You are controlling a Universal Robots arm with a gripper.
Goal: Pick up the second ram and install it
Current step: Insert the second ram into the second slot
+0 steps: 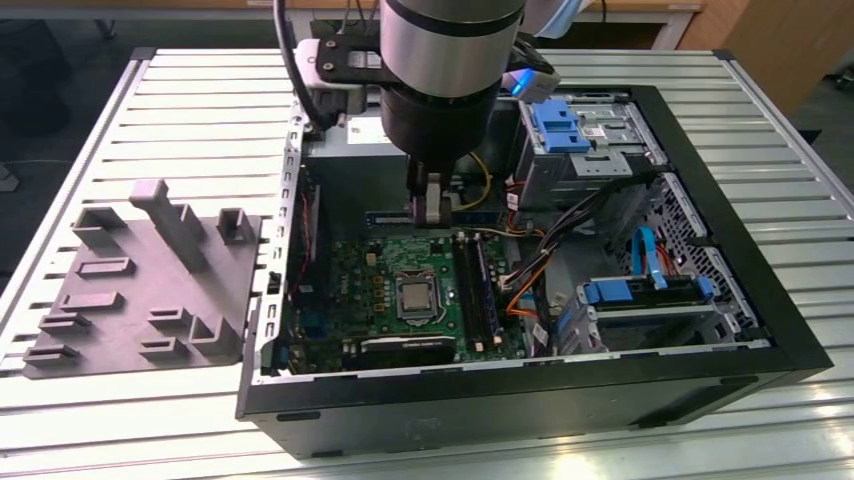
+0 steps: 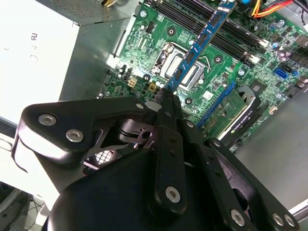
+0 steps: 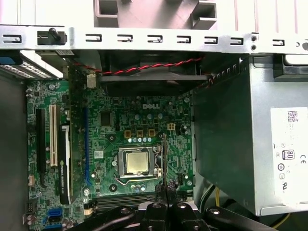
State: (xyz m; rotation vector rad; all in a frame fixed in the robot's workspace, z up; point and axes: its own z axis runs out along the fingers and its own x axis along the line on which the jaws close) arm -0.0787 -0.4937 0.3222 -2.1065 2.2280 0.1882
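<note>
My gripper (image 1: 430, 214) is shut on the second ram (image 1: 477, 213), a thin dark stick with blue edges, inside the open computer case (image 1: 747, 350). The ram (image 2: 199, 43) juts out past the fingertips over the green motherboard (image 2: 144, 53) and hangs beside the processor socket (image 2: 163, 53), touching nothing. It lies at an angle to the long black ram sockets (image 2: 240, 31). In the first wrist view the ram (image 3: 164, 154) shows edge-on beside the processor (image 3: 137, 161), with the gripper (image 3: 167, 190) below it and the sockets (image 3: 130, 199) nearby.
A grey power supply (image 3: 240, 144) stands close beside the gripper. A graphics card (image 1: 400, 350) lies on the board's near side. Drive bays with blue clips (image 1: 561, 125) and orange cables (image 1: 534, 270) fill the exterior view's right. A grey fixture (image 1: 147, 280) lies outside the case.
</note>
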